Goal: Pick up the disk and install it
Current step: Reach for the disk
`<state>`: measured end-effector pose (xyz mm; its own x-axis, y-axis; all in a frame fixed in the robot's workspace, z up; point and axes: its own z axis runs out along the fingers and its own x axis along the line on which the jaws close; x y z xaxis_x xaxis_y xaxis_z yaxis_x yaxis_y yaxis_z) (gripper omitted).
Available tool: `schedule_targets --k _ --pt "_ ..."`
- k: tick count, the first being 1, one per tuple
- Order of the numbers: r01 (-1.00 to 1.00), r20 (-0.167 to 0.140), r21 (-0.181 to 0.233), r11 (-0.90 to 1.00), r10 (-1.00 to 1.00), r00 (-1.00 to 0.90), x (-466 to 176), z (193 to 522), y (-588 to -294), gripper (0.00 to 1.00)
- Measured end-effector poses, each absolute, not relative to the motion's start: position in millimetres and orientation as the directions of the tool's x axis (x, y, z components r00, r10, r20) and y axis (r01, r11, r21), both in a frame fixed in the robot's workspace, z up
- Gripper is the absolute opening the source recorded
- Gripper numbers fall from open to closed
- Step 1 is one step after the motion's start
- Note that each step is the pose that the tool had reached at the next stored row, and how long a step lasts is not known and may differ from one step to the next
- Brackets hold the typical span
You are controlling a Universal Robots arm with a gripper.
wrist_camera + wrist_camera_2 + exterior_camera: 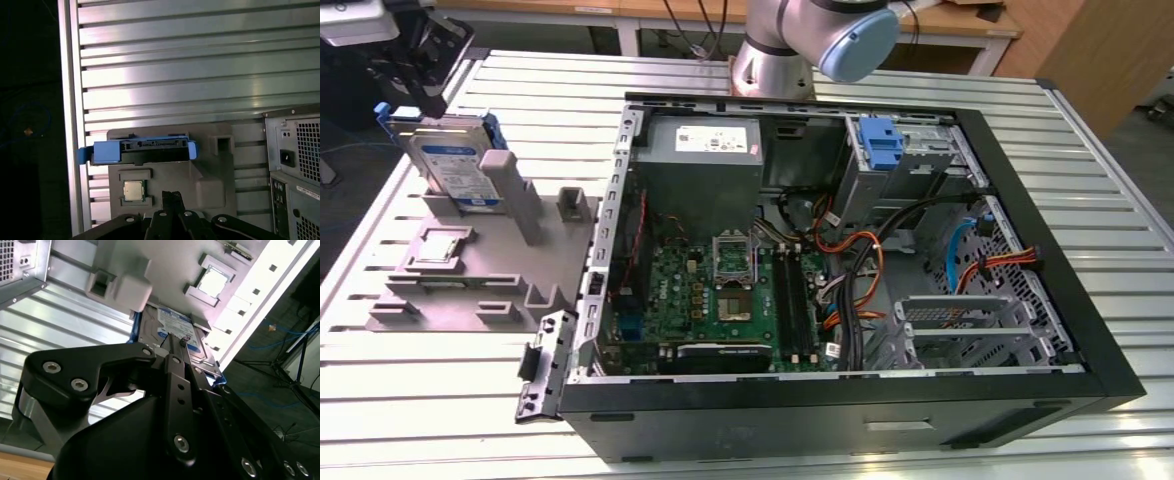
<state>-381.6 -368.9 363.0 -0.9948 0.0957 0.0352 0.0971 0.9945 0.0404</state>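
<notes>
Exterior view: the disk [454,160] stands on edge, slotted into a grey holding fixture [467,285], near the slatted aluminium worktop's [440,410] far corner on the exterior view's left. The arm's black gripper [416,85] hangs just above the drive's upper end and has hold of nothing. A processor chip [438,247] lies flat in a recess of the same fixture, nearer the front edge. An open computer case [1067,330] takes up the worktop's middle and the exterior view's right. It exposes a green motherboard [720,290], a grey power supply [707,150] and a bare blue drive bracket [881,140] at its far side. The robot arm's base [774,50] rises behind the case.

Second wrist view: the gripper's fingers [175,370] lie drawn together, nothing clamped between them, and the gripper [180,342] points at the drive's white-and-blue label [172,325]. The blue frame shows along the drive's edges. The chip [212,281] sits in its recess beyond.

First wrist view: the disk [142,150] appears edge-on, its blue frame wrapping both ends, upright in the fixture [210,185] near the worktop's edge. The fingertips [165,200] meet, apart from the drive, and the chip [133,190] lies beside them.
</notes>
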Motion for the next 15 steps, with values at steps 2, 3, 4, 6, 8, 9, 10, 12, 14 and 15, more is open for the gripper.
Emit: schedule_targets --k 2,3,4,6,8,9,10,12,14,15 --pt "0.097 0.036 0.04 0.994 0.096 -0.995 -389.1 362.3 -365.8 0.1" --pt "0.097 0.036 0.04 0.994 0.096 -0.995 -392.8 361.9 -363.9 0.1" --pt "0.097 0.036 0.04 0.994 0.096 -0.995 -396.4 361.6 -361.7 0.1" --pt "0.097 0.036 0.04 0.994 0.096 -0.995 -403.0 360.8 -356.8 0.1" --pt "0.097 0.036 0.04 0.994 0.096 -0.995 -410.0 359.9 -352.3 0.1" --pt "0.097 0.036 0.04 0.994 0.096 -0.995 -413.8 359.4 -349.8 0.1" --pt "0.097 0.036 0.04 0.994 0.096 -0.995 -417.2 358.9 -347.5 0.1" --pt "0.097 0.036 0.04 0.994 0.096 -0.995 -423.4 358.0 -343.3 0.1" --pt "0.097 0.036 0.04 0.994 0.096 -0.995 -429.6 357.0 -340.0 0.1" --pt "0.097 0.036 0.04 0.994 0.096 -0.995 -431.8 356.6 -339.3 0.1"
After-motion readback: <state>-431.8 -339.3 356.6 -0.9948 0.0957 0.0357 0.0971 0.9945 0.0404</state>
